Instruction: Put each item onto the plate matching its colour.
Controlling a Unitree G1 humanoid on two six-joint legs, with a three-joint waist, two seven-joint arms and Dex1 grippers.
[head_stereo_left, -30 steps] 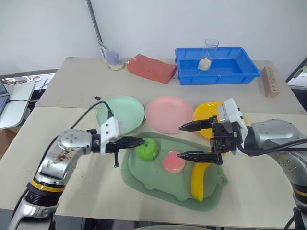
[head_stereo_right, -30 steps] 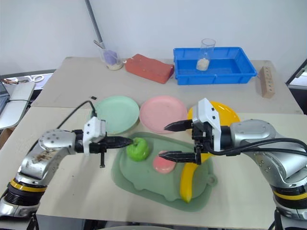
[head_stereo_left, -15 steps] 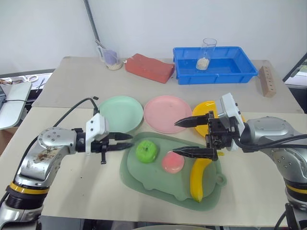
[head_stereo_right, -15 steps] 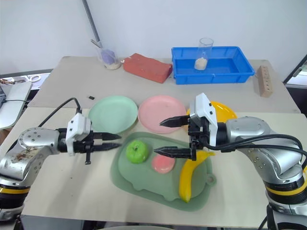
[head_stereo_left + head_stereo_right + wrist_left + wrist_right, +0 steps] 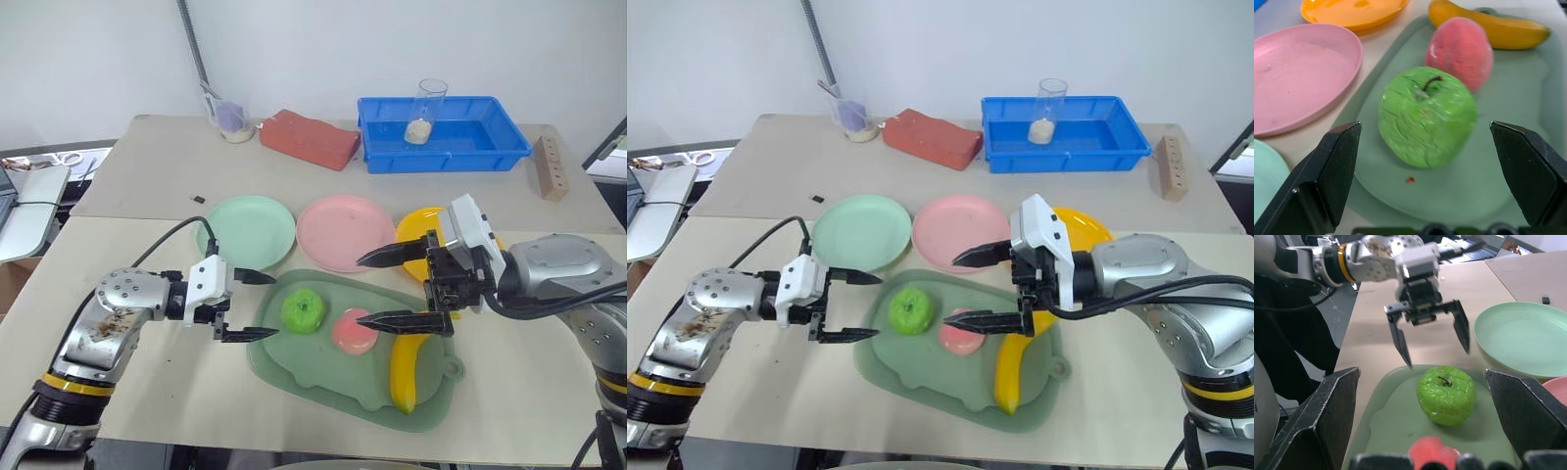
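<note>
A green apple point(image 5: 303, 309), a pink peach point(image 5: 354, 331) and a yellow banana point(image 5: 407, 362) lie on a dull-green tray point(image 5: 313, 377). Behind the tray sit the mint green plate point(image 5: 247, 230), pink plate point(image 5: 343, 232) and yellow plate point(image 5: 421, 232), all bare. My left gripper point(image 5: 276, 305) is open at the tray's left edge, pointing at the apple point(image 5: 1425, 115), its fingertips just short of it. My right gripper point(image 5: 358, 291) hangs open over the tray, above the peach and to the right of the apple point(image 5: 1446, 394).
At the back of the table stand a blue bin point(image 5: 490, 147) with a glass cup point(image 5: 426, 110) in it, a red block point(image 5: 309, 139), a small cup point(image 5: 230, 119) and a wooden block point(image 5: 551, 166). A small black piece point(image 5: 199, 200) lies left of the green plate.
My left gripper has gone from shut, with its tip at the apple, to open, and has drawn back and sunk a little. The right gripper has stayed in place.
</note>
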